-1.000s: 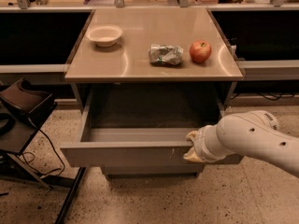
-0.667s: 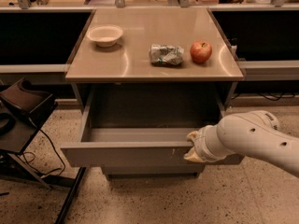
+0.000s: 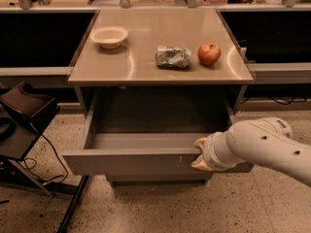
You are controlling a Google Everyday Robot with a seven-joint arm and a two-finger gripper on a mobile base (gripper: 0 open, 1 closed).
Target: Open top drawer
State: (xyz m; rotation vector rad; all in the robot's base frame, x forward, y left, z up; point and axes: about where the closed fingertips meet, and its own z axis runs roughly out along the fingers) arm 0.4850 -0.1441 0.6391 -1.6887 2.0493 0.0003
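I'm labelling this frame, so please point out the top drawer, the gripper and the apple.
top drawer (image 3: 131, 162): camera view, on its flat grey front, left of centre.
gripper (image 3: 200, 155): camera view, on its pale tip at the drawer front's upper edge, right of centre.
apple (image 3: 209, 54): camera view, on its red middle.

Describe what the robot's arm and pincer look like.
The arm is a thick, rounded white tube with a few small dark dots on its shell and ribbed rings at the wrist. No cables or sleeve show. The pincer, at the front edge of the open drawer, looks cream to pale yellow.
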